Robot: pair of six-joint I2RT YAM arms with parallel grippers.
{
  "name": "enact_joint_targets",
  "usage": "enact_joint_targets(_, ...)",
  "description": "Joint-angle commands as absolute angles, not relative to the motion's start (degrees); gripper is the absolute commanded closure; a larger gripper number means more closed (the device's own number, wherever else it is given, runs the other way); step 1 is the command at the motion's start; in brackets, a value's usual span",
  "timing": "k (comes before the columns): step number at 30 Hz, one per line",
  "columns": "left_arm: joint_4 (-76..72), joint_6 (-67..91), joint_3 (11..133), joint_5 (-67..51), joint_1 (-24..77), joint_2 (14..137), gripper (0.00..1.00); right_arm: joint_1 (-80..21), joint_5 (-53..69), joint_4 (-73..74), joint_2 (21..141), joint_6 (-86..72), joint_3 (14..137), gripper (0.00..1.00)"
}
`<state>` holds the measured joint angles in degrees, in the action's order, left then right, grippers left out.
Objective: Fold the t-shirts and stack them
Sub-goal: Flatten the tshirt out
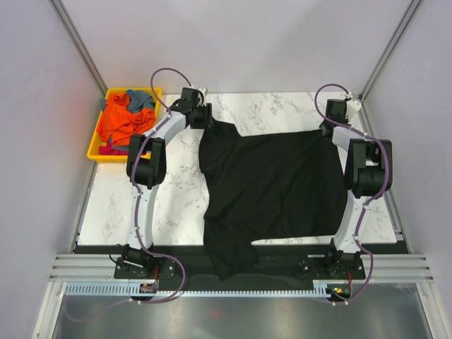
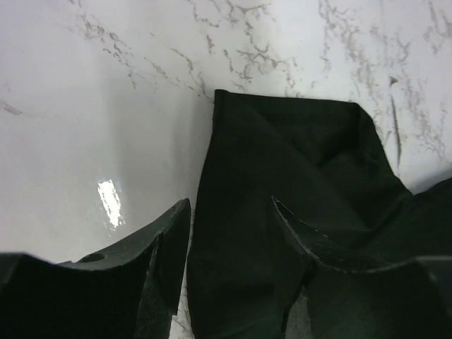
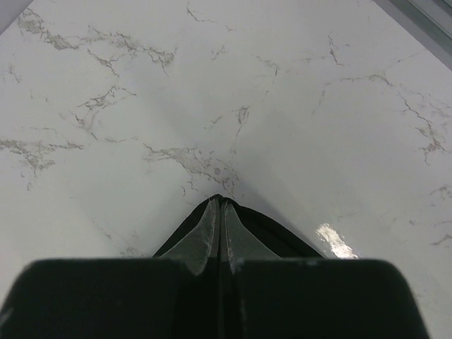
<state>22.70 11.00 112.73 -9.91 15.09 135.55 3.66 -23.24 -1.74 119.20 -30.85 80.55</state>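
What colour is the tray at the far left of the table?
The tray is yellow; the top external view shows it best.

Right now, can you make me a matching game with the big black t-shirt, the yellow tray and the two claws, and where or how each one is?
Things:
1. large black cloth t-shirt
2. yellow plastic tray
3. left claw
4. right claw

Places or states:
A. shut, pinching an edge of the black t-shirt
B. spread across the white marble table
C. open over a corner of the black t-shirt
D. at the far left, holding bright orange cloth

Pairs: 1-B, 2-D, 3-C, 4-A
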Motion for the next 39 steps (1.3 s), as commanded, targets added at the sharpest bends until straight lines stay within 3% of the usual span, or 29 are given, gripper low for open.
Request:
enact_joint_targets(1,22.4,11.5,117.0,-12.1,13.4,138.4,0.45,4.0,-21.6,-2.3,118.8,-31.7,82.0,1.0)
enact_joint_targets(9,22.5,10.0,125.2,-17.7,11.9,144.8,0.43,4.0,-21.4,-2.8,120.1,-31.6,82.9,1.0)
enact_joint_targets(11,22.5,10.2,127.9,-18.1,11.7,146.6,0.46,4.1,-21.5,-3.0,120.9,-31.5,83.7,1.0)
enact_joint_targets(14,22.9,11.5,131.7,-22.0,11.1,149.1,0.56,4.5,-21.5,-3.1,122.4,-31.8,85.2,1.0)
enact_joint_targets(15,22.9,12.5,132.4,-23.2,10.9,149.7,0.71,4.8,-21.6,-3.0,122.8,-32.1,85.7,1.0)
enact_joint_targets(18,22.6,14.4,134.6,-25.2,10.5,151.3,0.96,5.5,-20.9,-3.1,124.1,-32.9,87.3,1.0)
enact_joint_targets(19,21.9,14.8,134.7,-25.4,10.5,151.3,0.98,5.8,-20.7,-3.1,124.3,-33.2,87.6,1.0)
enact_joint_targets(36,-3.3,26.9,138.3,-22.1,10.4,152.0,0.96,7.1,-17.8,-11.1,124.9,-34.3,88.1,1.0)
enact_joint_targets(37,-2.9,26.7,138.3,-22.1,10.3,152.0,0.87,7.1,-17.8,-11.0,125.9,-34.1,89.3,1.0)
enact_joint_targets(38,-2.1,25.8,138.1,-21.7,10.2,151.4,0.66,7.2,-17.9,-11.0,126.4,-33.8,90.0,1.0)
enact_joint_targets(39,1.4,25.1,137.6,-21.2,10.0,150.7,0.58,7.2,-18.0,-10.8,127.0,-33.5,90.5,1.0)
